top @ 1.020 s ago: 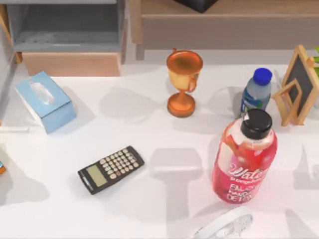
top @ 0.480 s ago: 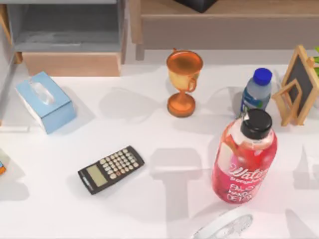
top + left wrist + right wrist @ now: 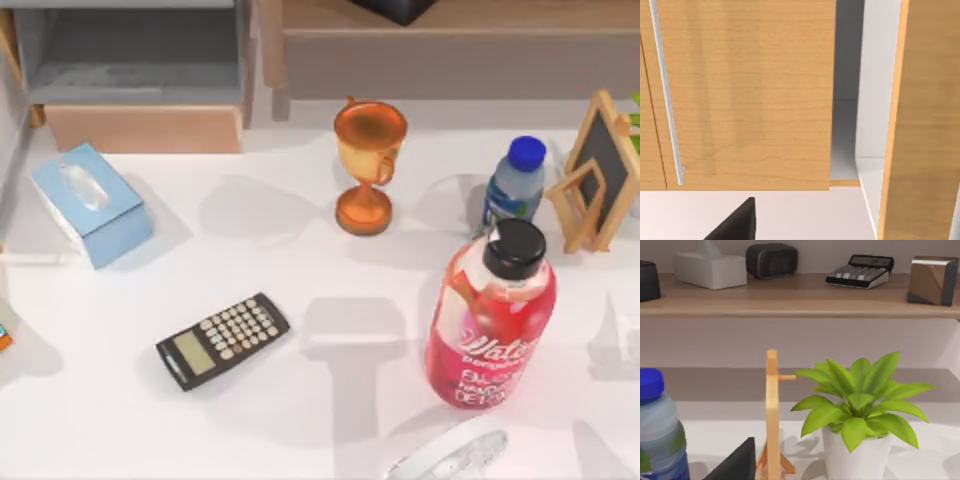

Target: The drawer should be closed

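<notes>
At the table's back left the drawer [image 3: 145, 128] stands pulled out, its grey inside [image 3: 130, 50] open to the top view behind a light wooden front. The left wrist view looks closely at a wooden front panel [image 3: 750, 90] with a slim metal handle [image 3: 665, 95]. A grey-white gap [image 3: 847, 125] separates that panel from another wooden panel [image 3: 925, 120]. A dark part of my left gripper [image 3: 735, 225] shows at that view's edge, close to the panel. A dark part of my right gripper [image 3: 737, 465] shows near a blue-capped bottle [image 3: 657, 430].
On the table are a blue tissue box [image 3: 90, 203], a calculator [image 3: 222, 340], a bronze trophy [image 3: 368, 165], a blue-capped water bottle [image 3: 515, 182], a tall red bottle [image 3: 492, 315] and a small wooden-framed blackboard [image 3: 597, 170]. A potted plant [image 3: 857, 410] stands under a shelf [image 3: 800, 295].
Shadows at the table's left and right edges have shifted slightly. The drawer and the things on the table have stayed where they were.
</notes>
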Controlling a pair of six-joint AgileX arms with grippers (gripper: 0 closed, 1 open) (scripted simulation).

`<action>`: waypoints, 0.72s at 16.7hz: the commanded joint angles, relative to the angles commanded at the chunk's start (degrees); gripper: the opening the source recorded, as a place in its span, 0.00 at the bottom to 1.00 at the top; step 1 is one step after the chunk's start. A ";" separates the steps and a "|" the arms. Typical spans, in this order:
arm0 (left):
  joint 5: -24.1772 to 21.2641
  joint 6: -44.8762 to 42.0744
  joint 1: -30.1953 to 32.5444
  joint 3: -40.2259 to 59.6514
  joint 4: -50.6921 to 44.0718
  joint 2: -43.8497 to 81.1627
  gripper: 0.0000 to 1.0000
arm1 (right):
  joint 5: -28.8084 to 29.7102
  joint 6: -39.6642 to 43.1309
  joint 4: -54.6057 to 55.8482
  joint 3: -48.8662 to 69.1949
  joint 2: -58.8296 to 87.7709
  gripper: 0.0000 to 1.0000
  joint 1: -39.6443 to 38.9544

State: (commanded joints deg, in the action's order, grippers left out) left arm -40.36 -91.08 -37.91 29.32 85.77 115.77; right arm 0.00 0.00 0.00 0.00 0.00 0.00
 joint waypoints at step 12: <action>0.16 0.00 0.16 0.23 -0.12 0.10 0.40 | 0.00 0.00 0.00 0.00 0.00 1.00 0.00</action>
State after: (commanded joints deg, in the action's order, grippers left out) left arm -40.20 -91.08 -37.75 29.55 85.65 115.87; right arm 0.00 0.00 0.00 0.00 0.00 0.00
